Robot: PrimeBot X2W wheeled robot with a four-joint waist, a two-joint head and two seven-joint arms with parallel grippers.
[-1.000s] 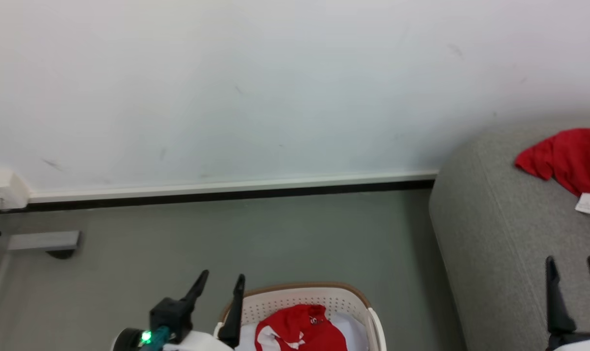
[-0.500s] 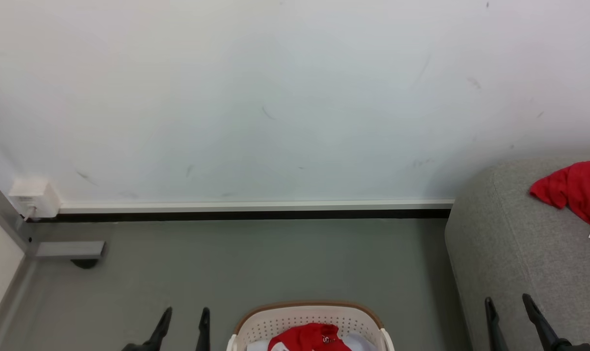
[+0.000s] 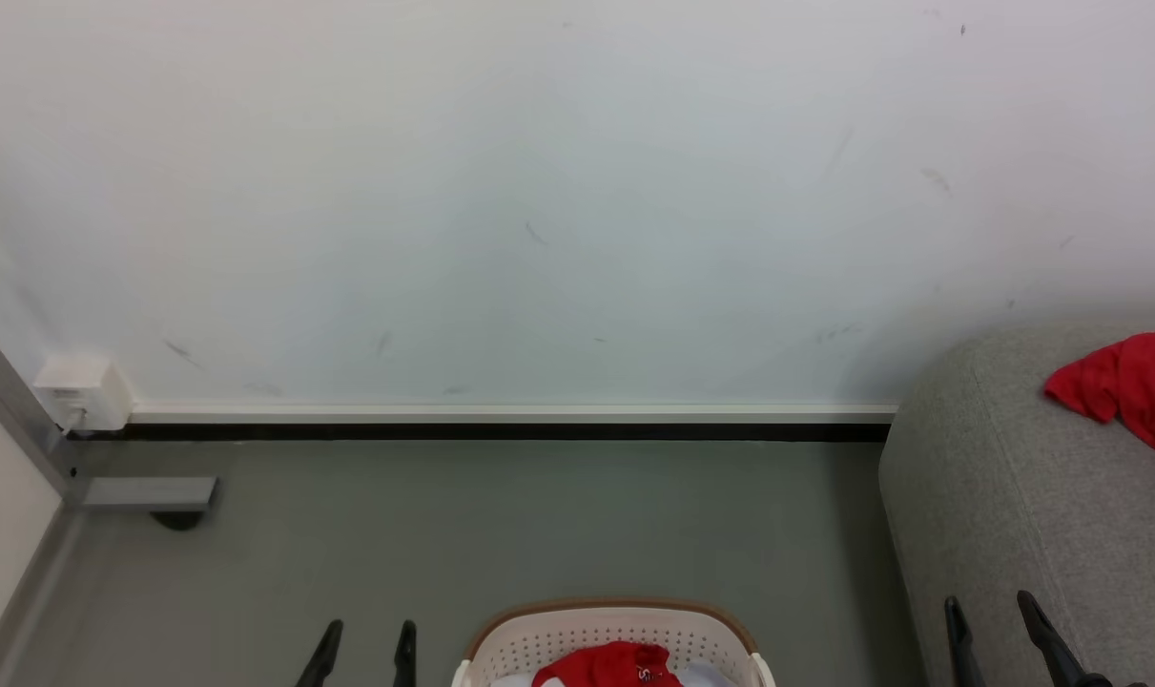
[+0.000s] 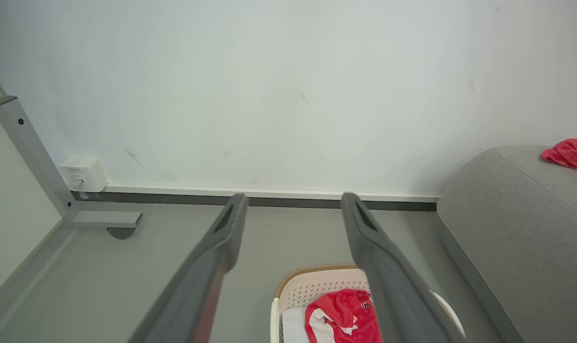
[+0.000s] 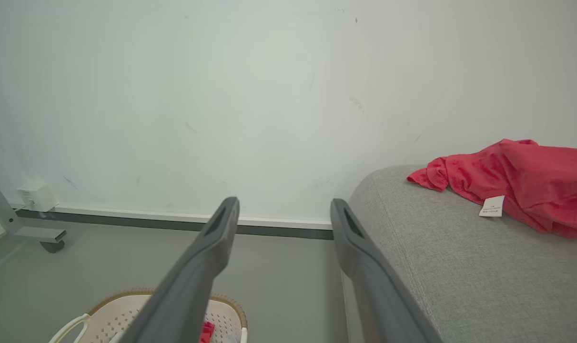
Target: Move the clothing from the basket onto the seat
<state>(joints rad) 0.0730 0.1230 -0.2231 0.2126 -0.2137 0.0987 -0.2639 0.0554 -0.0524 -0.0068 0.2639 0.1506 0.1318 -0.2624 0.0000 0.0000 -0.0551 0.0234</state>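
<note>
Left gripper and right gripper hang spread and empty, the jersey in the basket between them, seemingly awaiting a pick.

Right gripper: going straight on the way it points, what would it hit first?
Probably the white wall, just above the skirting. From the right gripper the way looks free until there, passing beside the seat, though depth is unclear.
</note>
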